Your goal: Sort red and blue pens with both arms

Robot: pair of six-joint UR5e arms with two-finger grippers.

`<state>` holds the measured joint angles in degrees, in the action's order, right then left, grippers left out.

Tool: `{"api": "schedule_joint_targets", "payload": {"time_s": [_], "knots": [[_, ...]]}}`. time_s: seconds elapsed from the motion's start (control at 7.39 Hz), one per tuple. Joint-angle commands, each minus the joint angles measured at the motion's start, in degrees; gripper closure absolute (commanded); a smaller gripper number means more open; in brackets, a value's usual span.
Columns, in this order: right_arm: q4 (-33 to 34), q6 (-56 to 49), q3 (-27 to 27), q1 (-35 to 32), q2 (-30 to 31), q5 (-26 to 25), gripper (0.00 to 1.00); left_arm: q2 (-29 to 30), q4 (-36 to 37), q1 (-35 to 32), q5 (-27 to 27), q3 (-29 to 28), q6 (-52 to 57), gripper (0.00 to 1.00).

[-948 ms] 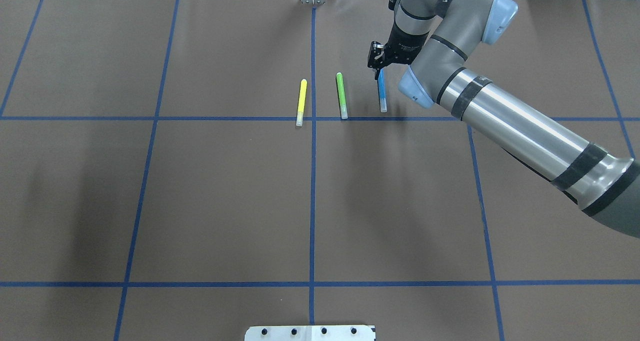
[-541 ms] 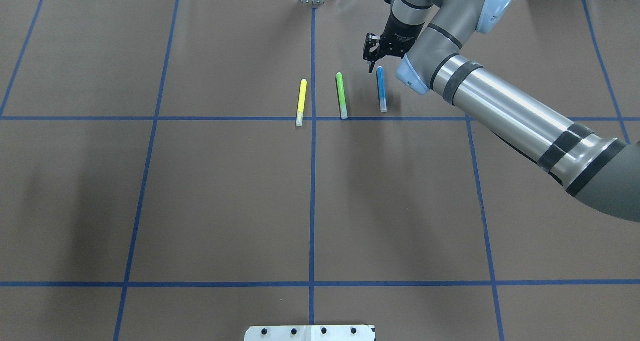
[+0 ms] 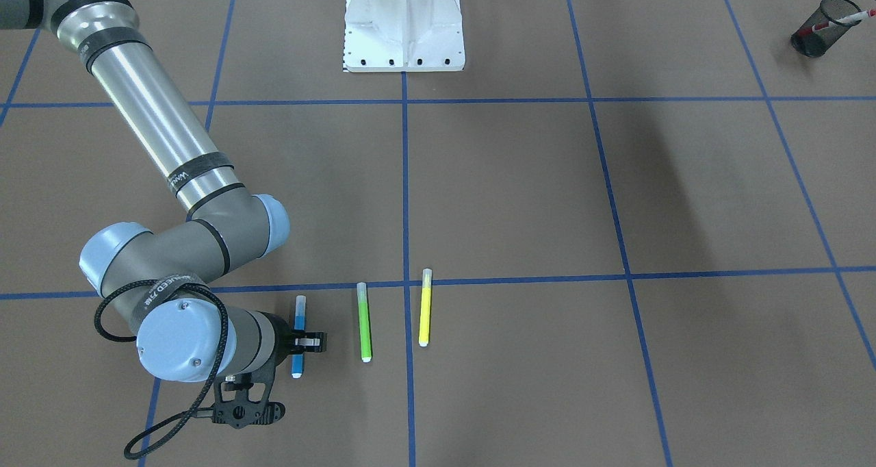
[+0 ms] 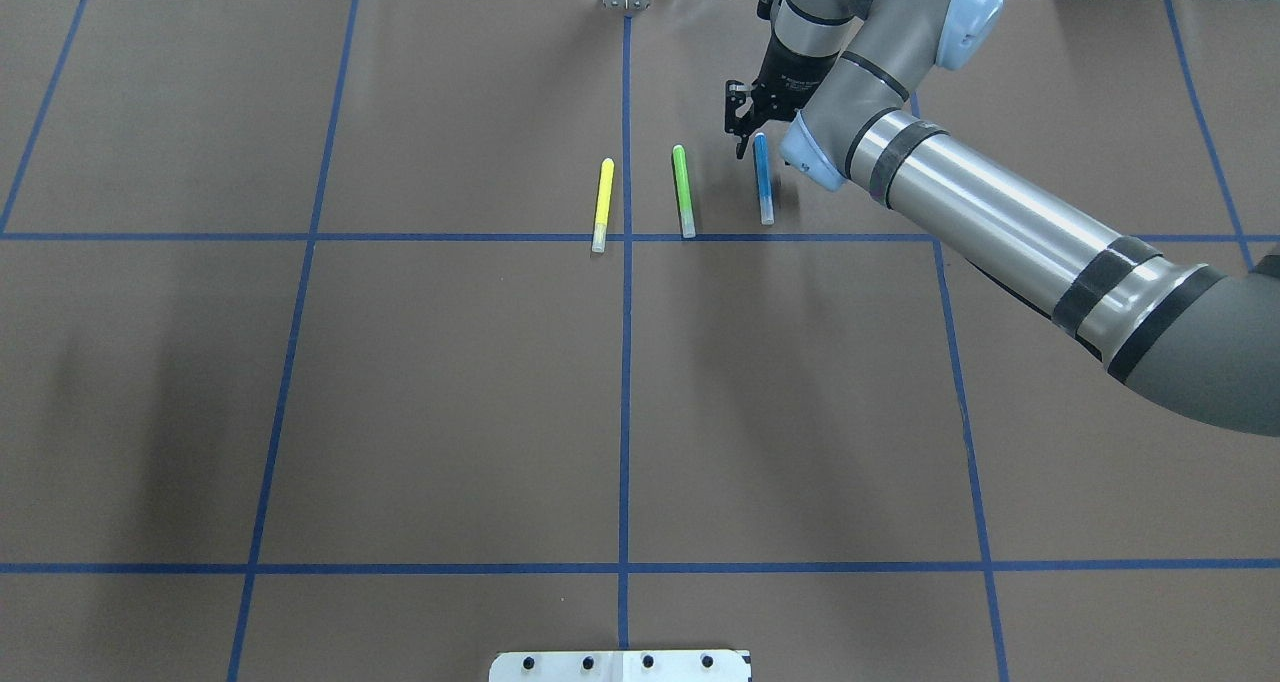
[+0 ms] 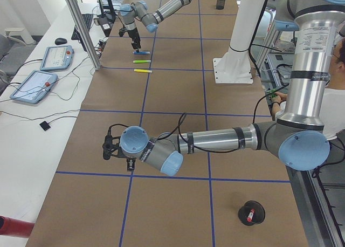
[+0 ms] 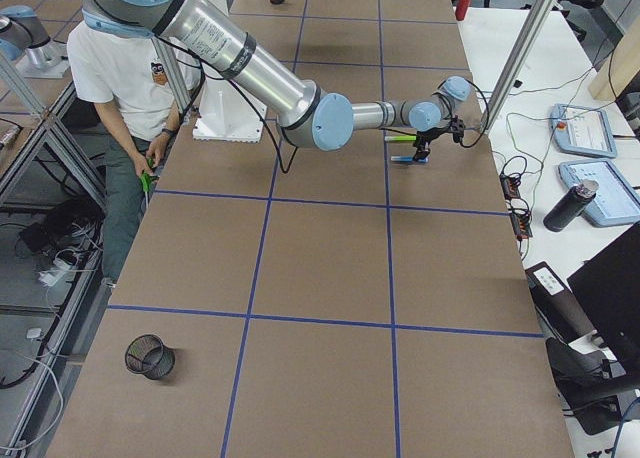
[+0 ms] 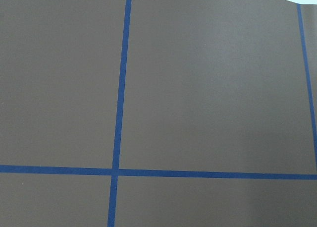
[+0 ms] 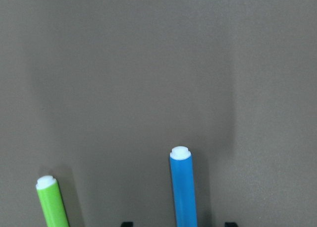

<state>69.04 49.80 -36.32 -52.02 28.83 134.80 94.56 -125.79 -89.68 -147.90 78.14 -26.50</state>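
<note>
The right gripper [image 4: 745,132] hangs over the far end of the blue pen [image 4: 763,177], which lies flat on the brown table [image 4: 450,412]. Its jaws are spread, and in the wrist view the two fingertips [image 8: 126,223] sit either side of the barrel without touching it. The green highlighter [image 4: 683,190] lies just beside the blue pen, with the yellow highlighter [image 4: 603,205] next along, all three roughly parallel. The red pen [image 5: 249,215] stands in a black mesh cup [image 5: 252,212] well apart from them, at the table's left end. The left gripper [image 5: 114,149] hovers over bare table near that end; only the side view shows it, and its jaws are open.
</note>
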Motion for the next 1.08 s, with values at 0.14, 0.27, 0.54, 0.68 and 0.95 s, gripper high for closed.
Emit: {"api": "schedule_joint_targets", "payload": {"time_s": [0.14, 0.27, 0.54, 0.68, 0.95], "knots": [[-0.05, -0.32, 0.81, 1.22, -0.26, -0.41, 0.36, 3.51, 0.37, 3.1, 0.07, -3.15, -1.18, 0.08], [0.04, -0.41, 0.98, 1.31, -0.18, -0.42, 0.42, 3.96, 0.37, 3.19, 0.07, -3.95, -1.09, 0.08], [0.13, -1.28, 1.25, 1.31, -0.18, -0.42, 0.48, 4.05, 0.28, 3.19, -0.02, -4.23, -1.18, 0.08], [0.21, -1.38, 1.51, 1.31, -0.18, -0.42, 0.53, 4.05, 0.2, 3.19, 0.07, -4.23, -1.18, 0.08], [0.21, -1.46, 1.6, 1.31, -0.09, -0.42, 0.56, 4.05, 0.11, 3.19, -0.02, -4.05, -1.36, 0.08]]}}
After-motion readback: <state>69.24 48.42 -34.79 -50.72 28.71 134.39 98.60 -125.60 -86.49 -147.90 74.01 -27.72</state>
